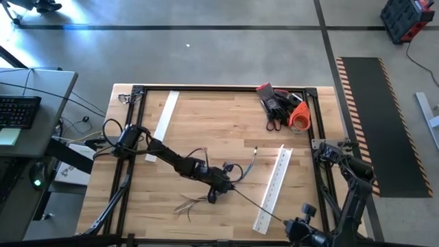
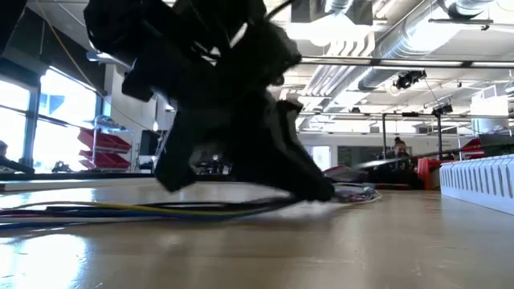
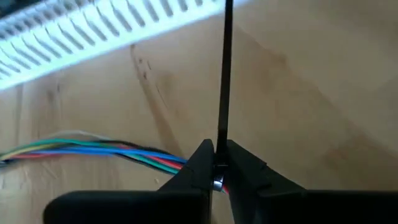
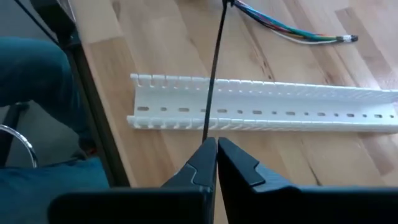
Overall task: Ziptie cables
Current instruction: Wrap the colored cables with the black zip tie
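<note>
In your low view the left arm hides only a small part of the thin multicoloured cables (image 3: 93, 149). Beside the white slotted plastic channel (image 4: 261, 106), both grippers, left (image 3: 219, 163) and right (image 4: 214, 149), pinch one thin black ziptie (image 4: 214, 68).

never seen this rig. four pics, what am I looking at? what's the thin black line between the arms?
It is a two-armed robot at a wooden table. The high view looks straight down, the low view looks level across the tabletop, and each wrist view looks past that arm's own fingers.

The left gripper sits mid-table over the cables, a bunch of thin coloured wires. The right gripper is at the near right edge. Both are shut on the same thin black strip, apparently a zip tie, stretched between them across a white slotted channel.

A second white strip and a heap of tools also lie on the table.
</note>
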### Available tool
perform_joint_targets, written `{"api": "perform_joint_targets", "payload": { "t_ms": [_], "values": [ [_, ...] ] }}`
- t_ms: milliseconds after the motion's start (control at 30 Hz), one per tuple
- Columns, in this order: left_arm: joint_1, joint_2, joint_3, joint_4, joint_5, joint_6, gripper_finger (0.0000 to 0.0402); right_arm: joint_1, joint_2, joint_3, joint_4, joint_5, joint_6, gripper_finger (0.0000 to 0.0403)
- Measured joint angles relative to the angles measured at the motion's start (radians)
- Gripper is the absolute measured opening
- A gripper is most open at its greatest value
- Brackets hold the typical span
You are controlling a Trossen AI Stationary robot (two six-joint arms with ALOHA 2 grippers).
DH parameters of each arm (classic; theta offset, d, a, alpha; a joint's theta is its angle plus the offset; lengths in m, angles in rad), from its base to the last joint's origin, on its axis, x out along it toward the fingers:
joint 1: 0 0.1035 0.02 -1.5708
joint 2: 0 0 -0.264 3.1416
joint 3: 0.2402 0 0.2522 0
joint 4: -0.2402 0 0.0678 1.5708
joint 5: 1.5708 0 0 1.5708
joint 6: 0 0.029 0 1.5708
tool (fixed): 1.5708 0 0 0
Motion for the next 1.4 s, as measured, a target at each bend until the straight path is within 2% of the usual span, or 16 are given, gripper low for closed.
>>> {"api": "perform_joint_targets", "payload": {
  "t_ms": [100,267,500,633,733,967,1100,1300,1400],
  "values": [
    [-0.001,-0.002,0.005,0.012,-0.063,-0.062,0.0014,-0.012,0.003,-0.001,0.018,0.012,-0.032,0.0001],
    [0.000,-0.019,0.006,-0.041,-0.059,-0.100,0.0064,-0.039,0.005,-0.001,0.019,0.022,-0.060,0.0014],
    [-0.016,-0.112,0.008,-0.164,-0.064,-0.141,0.0141,-0.092,0.005,-0.002,0.042,0.092,-0.189,0.0105],
    [-0.043,-0.154,0.008,-0.185,-0.086,-0.169,0.0155,-0.119,0.006,-0.007,0.055,0.154,-0.263,0.0150],
    [-0.064,-0.155,0.009,-0.201,-0.116,-0.197,0.0156,-0.154,0.002,-0.066,0.139,0.154,-0.333,0.0168],
    [-0.072,-0.118,0.008,-0.198,-0.184,-0.236,0.0156,-0.300,0.001,-0.270,0.471,0.110,-0.467,0.0172],
    [-0.060,-0.083,0.008,-0.161,-0.181,-0.235,0.0156,-0.393,0.001,-0.370,0.651,0.097,-0.556,0.0172],
    [-0.046,-0.062,0.008,-0.146,-0.166,-0.228,0.0156,-0.483,0.001,-0.463,0.851,0.061,-0.678,0.0170],
    [-0.046,-0.062,0.008,-0.145,-0.164,-0.222,0.0153,-0.504,0.001,-0.490,0.915,0.055,-0.708,0.0152]
  ]
}}
